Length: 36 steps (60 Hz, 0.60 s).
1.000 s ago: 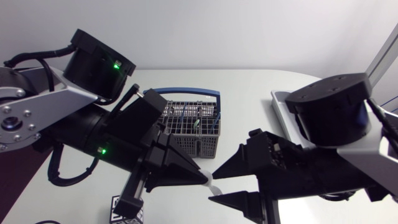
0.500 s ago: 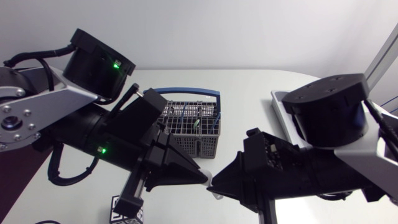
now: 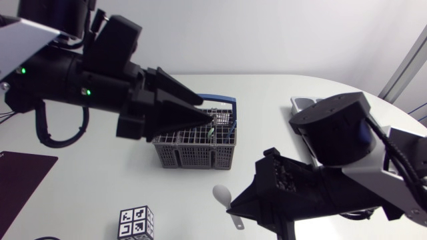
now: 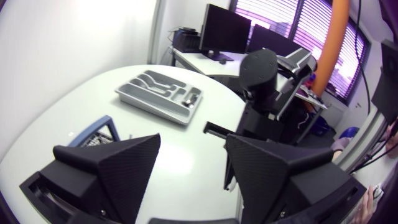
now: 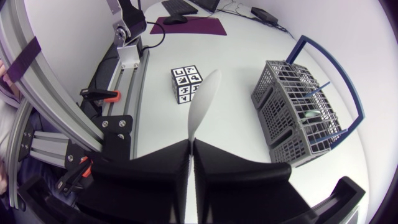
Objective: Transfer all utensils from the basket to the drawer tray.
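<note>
One white plastic spoon (image 5: pixel 202 102) is out of the basket right now. It's pinched by its handle in the right gripper (image 5: pixel 191 149), whose two black wedge fingers are clamped tight together on it, with the bowl end sticking out ahead of the tips. From the head view the spoon (image 3: pixel 222 194) sits in front of the basket, over bare table, with the right gripper (image 3: pixel 241 205) coming in from the lower right.

The grey wire-mesh basket with the blue handle (image 3: pixel 197 137) stands about mid-table. A few dark utensil handles (image 3: pixel 213 125) poke up out of its compartments, and I can't really tell what each one is. In the right wrist view the basket (image 5: pixel 305 115) is off to the side of the spoon, well apart from it.

The left gripper (image 3: pixel 203 115) hangs over the basket, tips near the blue handle. In its own wrist view the left gripper (image 4: pixel 189 168) is spread wide with nothing between the fingers.

The light grey plastic drawer tray with molded compartments (image 4: pixel 158 96) lies farther off on the white table (image 3: pixel 267 133), toward the right arm's side. Something dark lies in one end compartment, too small to make out. From above only a corner of the tray (image 3: pixel 300 103) peeks out behind the right arm.

Also on the table are a small cube with black-and-white marker patterns (image 5: pixel 188 85) close to the spoon's tip, and a dark purple mat (image 3: pixel 20 175) over by the left edge.
</note>
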Each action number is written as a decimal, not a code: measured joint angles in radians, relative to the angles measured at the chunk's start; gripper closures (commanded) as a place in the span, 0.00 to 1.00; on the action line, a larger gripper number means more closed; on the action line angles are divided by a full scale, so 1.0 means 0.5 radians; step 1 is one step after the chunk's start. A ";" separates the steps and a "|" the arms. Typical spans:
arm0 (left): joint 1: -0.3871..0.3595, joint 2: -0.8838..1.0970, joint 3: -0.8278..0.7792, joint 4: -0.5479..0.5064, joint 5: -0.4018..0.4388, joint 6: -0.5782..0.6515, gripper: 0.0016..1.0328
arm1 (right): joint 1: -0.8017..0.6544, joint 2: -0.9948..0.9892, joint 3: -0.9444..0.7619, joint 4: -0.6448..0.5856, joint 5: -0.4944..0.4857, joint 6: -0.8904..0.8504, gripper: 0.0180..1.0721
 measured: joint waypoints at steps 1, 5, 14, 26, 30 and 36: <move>0.021 0.000 0.015 0.003 -0.041 -0.010 0.16 | -0.017 -0.003 -0.001 -0.014 0.011 -0.005 0.95; 0.049 0.000 0.031 0.017 -0.150 -0.021 0.16 | -0.097 -0.020 -0.005 -0.057 0.027 -0.039 0.95; 0.053 0.002 0.031 0.013 -0.381 -0.026 0.17 | -0.371 -0.120 -0.008 -0.189 0.092 -0.184 0.95; 0.008 0.066 -0.023 0.014 -0.655 -0.005 0.17 | -0.891 -0.259 -0.008 -0.322 0.124 -0.505 0.94; -0.029 0.096 -0.061 0.014 -0.739 0.026 0.17 | -1.107 -0.295 -0.013 -0.356 0.098 -0.644 0.94; -0.066 0.136 -0.106 0.045 -0.845 0.042 0.17 | -1.418 -0.311 -0.040 -0.372 0.043 -0.845 0.94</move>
